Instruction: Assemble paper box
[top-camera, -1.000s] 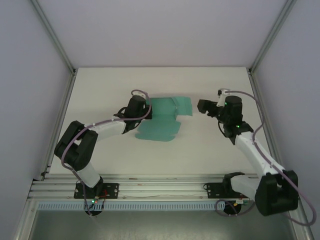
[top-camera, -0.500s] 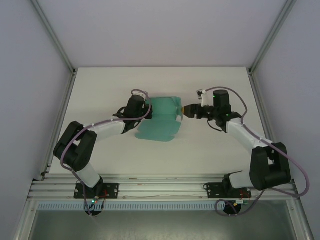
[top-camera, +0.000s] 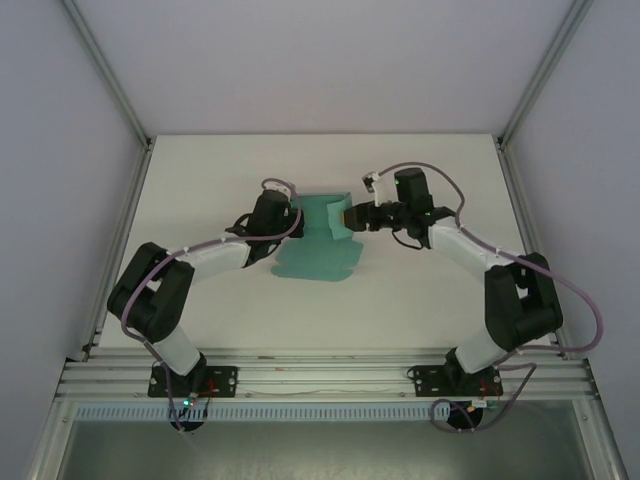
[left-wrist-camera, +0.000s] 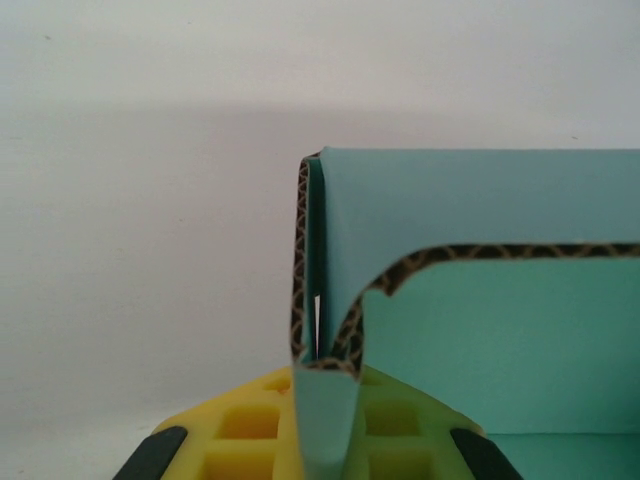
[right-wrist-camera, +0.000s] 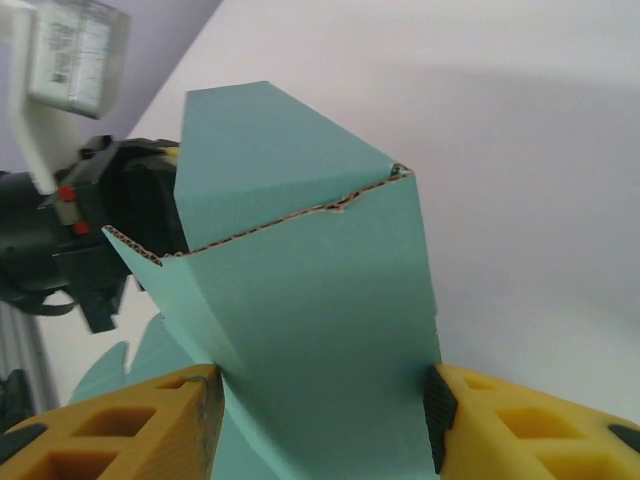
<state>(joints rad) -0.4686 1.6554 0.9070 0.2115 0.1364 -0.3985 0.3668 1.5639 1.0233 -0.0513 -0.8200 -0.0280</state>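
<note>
Had left gripper pinched shut on paper box left wall right inside its jaws, right gripper half-spread astride opposite raised panel straight ahead, true clamp impossible to tell, box long axis running hand to hand, next fold probably right arm's.

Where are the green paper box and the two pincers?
paper box (top-camera: 315, 258), top view, its flat lower panel.
left pincer (left-wrist-camera: 325, 435), left wrist view, between its yellow fingers.
right pincer (right-wrist-camera: 320, 420), right wrist view, between its yellow fingers.
</note>
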